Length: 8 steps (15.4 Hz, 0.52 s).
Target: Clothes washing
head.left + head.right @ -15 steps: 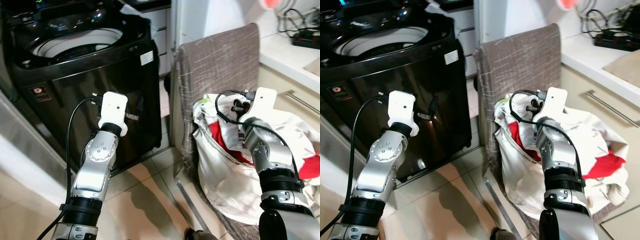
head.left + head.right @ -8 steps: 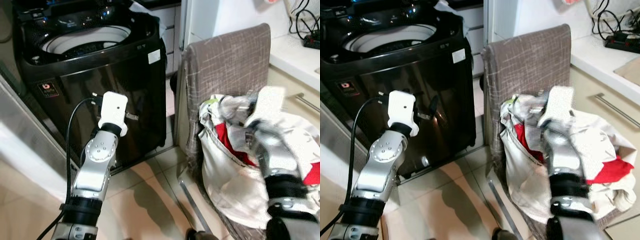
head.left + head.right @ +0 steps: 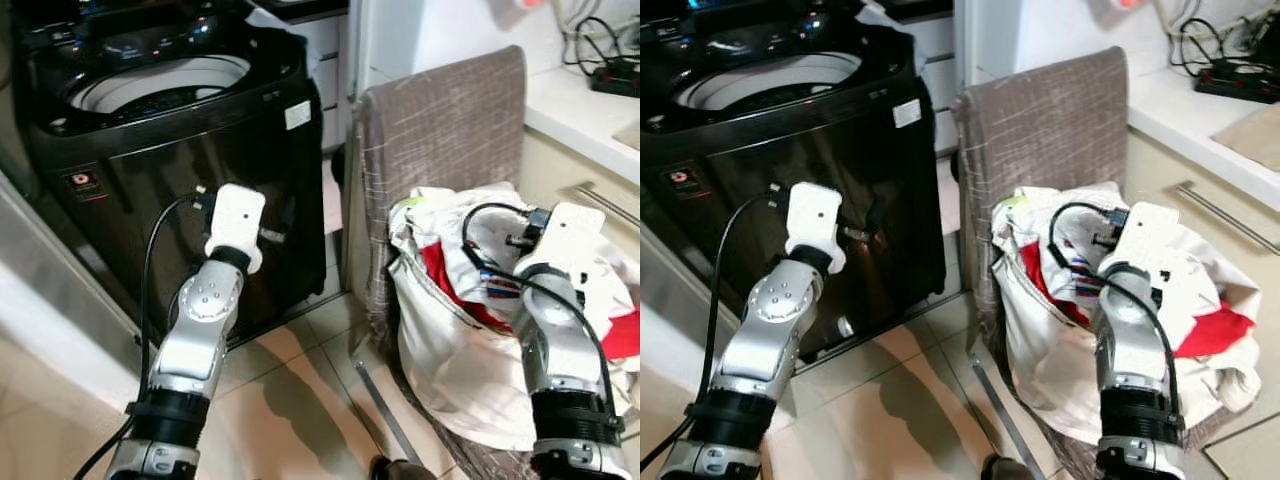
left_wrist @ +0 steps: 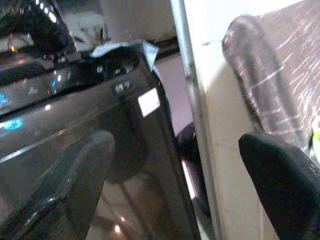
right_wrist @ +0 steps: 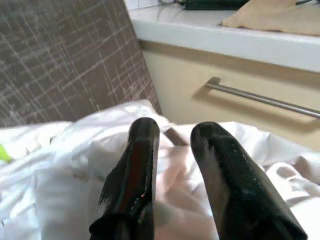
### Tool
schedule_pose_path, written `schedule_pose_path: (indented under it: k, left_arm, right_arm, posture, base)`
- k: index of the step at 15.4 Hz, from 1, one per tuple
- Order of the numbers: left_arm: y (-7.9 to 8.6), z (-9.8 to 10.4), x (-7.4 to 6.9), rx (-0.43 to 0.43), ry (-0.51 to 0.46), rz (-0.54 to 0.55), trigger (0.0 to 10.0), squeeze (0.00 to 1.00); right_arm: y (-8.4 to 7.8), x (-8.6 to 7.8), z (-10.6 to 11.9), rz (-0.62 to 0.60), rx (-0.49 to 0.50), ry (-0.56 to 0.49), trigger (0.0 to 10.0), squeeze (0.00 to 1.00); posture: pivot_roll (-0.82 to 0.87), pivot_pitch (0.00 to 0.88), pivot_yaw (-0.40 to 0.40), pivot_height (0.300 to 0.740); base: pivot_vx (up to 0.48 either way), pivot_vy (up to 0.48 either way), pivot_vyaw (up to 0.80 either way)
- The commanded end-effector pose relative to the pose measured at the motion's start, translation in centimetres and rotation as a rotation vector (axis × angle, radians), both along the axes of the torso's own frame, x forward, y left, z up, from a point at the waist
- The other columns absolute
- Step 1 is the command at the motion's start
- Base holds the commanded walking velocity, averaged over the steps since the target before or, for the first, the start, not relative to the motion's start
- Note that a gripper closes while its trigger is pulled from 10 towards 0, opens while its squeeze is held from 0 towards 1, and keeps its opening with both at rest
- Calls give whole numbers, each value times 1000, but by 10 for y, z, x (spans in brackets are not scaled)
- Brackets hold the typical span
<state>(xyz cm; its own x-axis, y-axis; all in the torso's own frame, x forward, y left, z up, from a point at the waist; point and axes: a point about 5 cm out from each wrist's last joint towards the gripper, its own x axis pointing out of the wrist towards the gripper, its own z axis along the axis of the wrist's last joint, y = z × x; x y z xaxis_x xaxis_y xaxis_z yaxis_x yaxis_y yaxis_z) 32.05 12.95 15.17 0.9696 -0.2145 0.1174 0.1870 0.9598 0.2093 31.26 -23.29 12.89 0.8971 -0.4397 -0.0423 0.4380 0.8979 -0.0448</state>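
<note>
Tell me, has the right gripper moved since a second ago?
Yes. The right gripper has swung toward the robot's right, away from the grey hamper back, still over the white laundry, nearer the cabinet handle.

Floor (image 3: pixel 290 390): pale beige glossy tiles with thin dark joints; soft shadows lie on them.
Wall (image 3: pixel 440 30): white, behind the worktop.
Worktop (image 3: pixel 585 115): white, on the right side; a black power strip (image 3: pixel 612 78) with cables (image 3: pixel 585 35) lies on it near the wall.
Cabinet (image 3: pixel 560 165): cream front under the worktop, with a long metal bar handle (image 3: pixel 605 205).
Drawers (image 3: pixel 325 60): white fronts, far behind, between the dark machine and the wall.
Light: bright indoor light, reflections on the tiles.
</note>
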Motion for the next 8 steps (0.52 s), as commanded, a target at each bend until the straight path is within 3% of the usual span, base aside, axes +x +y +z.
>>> schedule_pose_path:
  k: [1, 4, 8]
  left_arm:
    - [0, 0, 2, 11, 1, -7, 10000, 0]
    - [-2, 0, 2, 14, -3, -15, 10000, 0]
    - [-1, -1, 0, 14, -2, -6, 10000, 0]
  right_arm:
    - [5, -2, 4, 10, 11, -14, 10000, 1000]
    - [10, -3, -11, 25, 138, 60, 10000, 1000]
    - [10, 4, -3, 59, 136, 62, 10000, 1000]
  posture:
    - [-165, 15, 73, 740]
    - [-165, 10, 71, 740]
    - [-149, 19, 57, 740]
  base:
    - [0, 0, 0]
    - [0, 0, 0]
    - [0, 0, 0]
